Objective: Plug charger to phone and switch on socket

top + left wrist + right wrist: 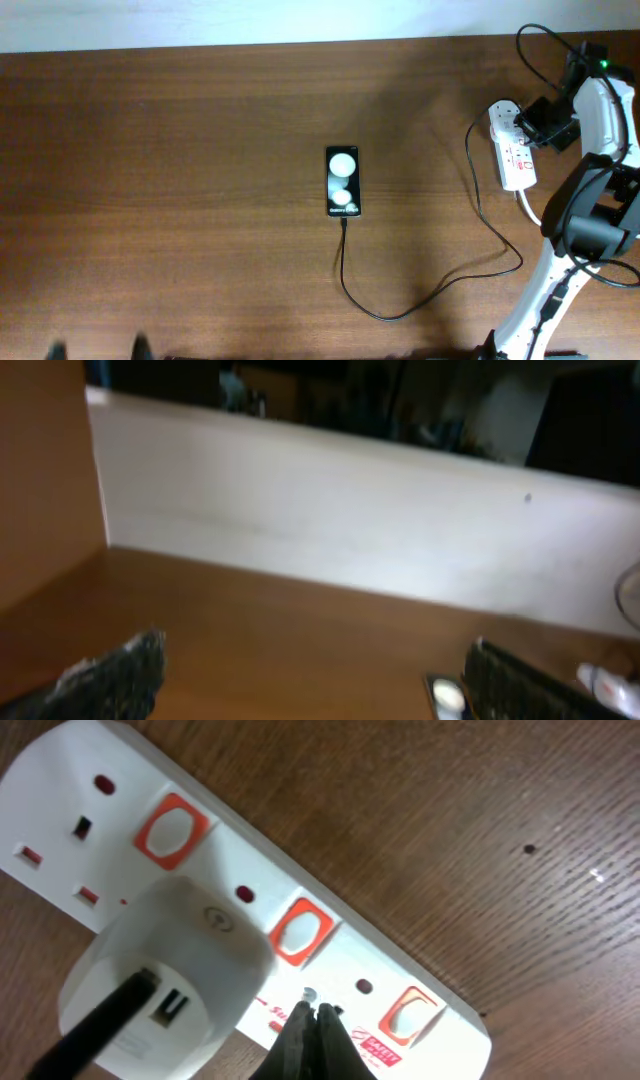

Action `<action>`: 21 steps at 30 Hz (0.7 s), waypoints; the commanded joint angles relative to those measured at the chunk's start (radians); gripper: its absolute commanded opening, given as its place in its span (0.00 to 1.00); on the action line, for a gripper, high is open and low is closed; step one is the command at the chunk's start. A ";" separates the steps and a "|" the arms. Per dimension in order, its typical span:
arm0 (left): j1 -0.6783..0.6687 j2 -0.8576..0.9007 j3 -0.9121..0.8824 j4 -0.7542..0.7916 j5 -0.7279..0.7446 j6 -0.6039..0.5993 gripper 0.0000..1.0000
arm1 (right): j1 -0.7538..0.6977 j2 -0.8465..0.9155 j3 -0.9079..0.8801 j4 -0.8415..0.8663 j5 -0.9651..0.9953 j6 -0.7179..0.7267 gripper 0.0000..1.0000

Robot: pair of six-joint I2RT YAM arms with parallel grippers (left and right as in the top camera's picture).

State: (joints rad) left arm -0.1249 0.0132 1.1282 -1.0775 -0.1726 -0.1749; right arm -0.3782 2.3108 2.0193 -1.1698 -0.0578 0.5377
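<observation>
The black phone (pixel 342 181) lies flat at the table's middle, with the thin black charger cable (pixel 400 312) plugged into its near end. The cable loops right to a white plug adapter (pixel 165 975) seated in the white socket strip (pixel 514 146) at the right. My right gripper (pixel 312 1012) is shut and empty, its tips just over the strip's face between the adapter and an orange-red switch (pixel 301 932). My left gripper (pixel 310 680) is open and empty, high over the table. The phone's edge (pixel 447 698) shows beside its right finger.
The strip's thick white cord (pixel 528 208) runs toward the right arm base. A white wall (pixel 350 510) borders the table's far edge. Black robot cables (pixel 540 45) hang near the strip.
</observation>
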 commanded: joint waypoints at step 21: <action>0.002 -0.005 -0.844 0.692 0.022 0.012 0.99 | -0.035 -0.041 0.017 -0.019 -0.043 -0.036 0.04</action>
State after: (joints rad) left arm -0.1249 0.0120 0.3218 -0.3916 -0.1646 -0.1753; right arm -0.4145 2.3081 2.0197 -1.1889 -0.0967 0.5110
